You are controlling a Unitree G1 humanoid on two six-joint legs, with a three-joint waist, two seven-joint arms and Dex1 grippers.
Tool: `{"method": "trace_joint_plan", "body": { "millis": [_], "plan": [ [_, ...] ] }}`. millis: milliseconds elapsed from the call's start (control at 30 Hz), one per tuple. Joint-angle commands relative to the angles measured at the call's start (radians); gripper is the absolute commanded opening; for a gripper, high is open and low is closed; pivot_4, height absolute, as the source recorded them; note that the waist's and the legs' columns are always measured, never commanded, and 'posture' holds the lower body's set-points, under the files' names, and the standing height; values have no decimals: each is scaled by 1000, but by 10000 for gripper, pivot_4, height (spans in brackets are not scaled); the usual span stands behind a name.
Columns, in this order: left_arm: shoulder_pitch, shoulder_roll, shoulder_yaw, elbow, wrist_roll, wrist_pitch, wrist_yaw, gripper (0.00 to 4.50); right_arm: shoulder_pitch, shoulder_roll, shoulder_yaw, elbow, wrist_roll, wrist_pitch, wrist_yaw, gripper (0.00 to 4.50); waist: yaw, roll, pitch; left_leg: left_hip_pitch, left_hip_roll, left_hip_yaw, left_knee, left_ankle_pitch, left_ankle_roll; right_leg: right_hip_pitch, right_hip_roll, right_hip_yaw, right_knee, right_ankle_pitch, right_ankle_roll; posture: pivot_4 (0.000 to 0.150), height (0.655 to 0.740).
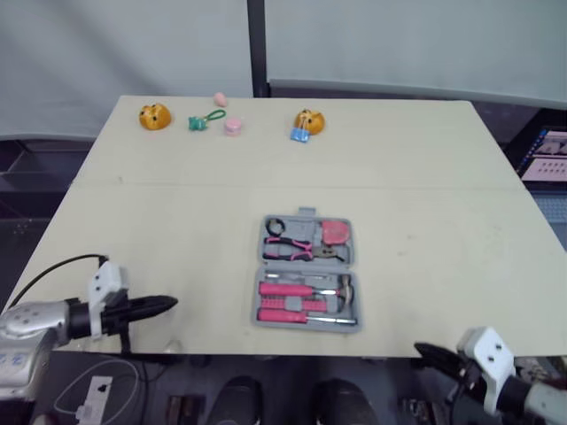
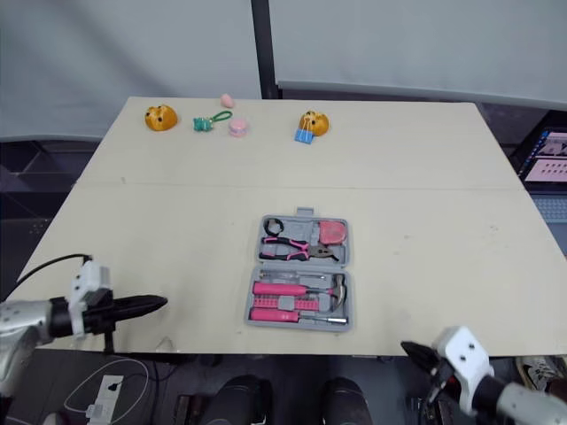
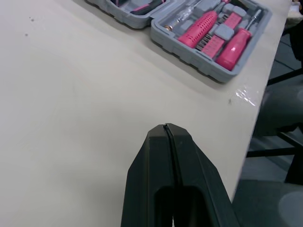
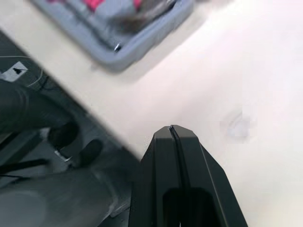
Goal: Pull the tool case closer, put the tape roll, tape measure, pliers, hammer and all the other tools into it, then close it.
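The grey tool case (image 1: 306,274) lies open on the beige table near its front edge, both halves flat. Pink tools fill its moulded slots: pliers (image 1: 292,247), a pink tape measure (image 1: 336,232), a black tape roll (image 1: 274,227), a hammer (image 1: 345,286) and pink-handled screwdrivers (image 1: 288,289). My left gripper (image 1: 166,305) is shut and empty, hovering over the front left of the table, well left of the case (image 3: 214,28). My right gripper (image 1: 423,351) is shut and empty at the table's front edge, right of the case (image 4: 113,33).
At the table's far edge sit two orange toys (image 1: 154,117) (image 1: 310,121), a green keyring (image 1: 205,119), a pink cap (image 1: 233,127), a small pink piece (image 1: 220,99) and a blue clip (image 1: 299,135). A screen (image 1: 547,154) stands off the right side.
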Motion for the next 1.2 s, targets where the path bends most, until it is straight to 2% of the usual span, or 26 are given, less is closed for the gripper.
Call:
{"method": "trace_joint_plan", "body": {
  "millis": [33, 233, 467, 833, 1200],
  "plan": [
    [-152, -5, -130, 102, 112, 15, 6, 268, -156, -58, 24, 31, 29, 144, -19, 0, 0, 0, 0, 0, 0, 0, 0, 0, 0, 0, 1, 0, 1, 0, 0, 1500, 6677],
    [-403, -98, -266, 319, 200, -40, -29, 268, -469, -120, 146, 141, 9, 400, -46, 0, -1, 0, 0, -1, 0, 0, 1, 2, 0, -1, 2, -1, 4, 0, 0, 1500, 6677],
    [-548, -207, -354, 498, 281, -90, -29, 268, -673, -107, 302, 267, -39, 433, -25, 0, -3, -1, 0, -3, 0, 0, 2, 3, 0, -1, 3, -2, 5, 0, 0, 1500, 6677],
    [-642, -336, -357, 624, 326, -181, 44, 268, -788, -70, 426, 323, -62, 436, -13, 0, -1, -1, 0, -4, -1, -1, 4, 3, 0, -1, 1, -4, 6, 0, 0, 1500, 6677],
    [-675, -402, -370, 664, 346, -195, 55, 268, -882, 15, 508, 438, -125, 380, -22, 0, -6, -1, 0, -4, -1, -1, 4, 3, 0, -1, 1, -4, 6, 0, 0, 1500, 6677]
  ]
}}
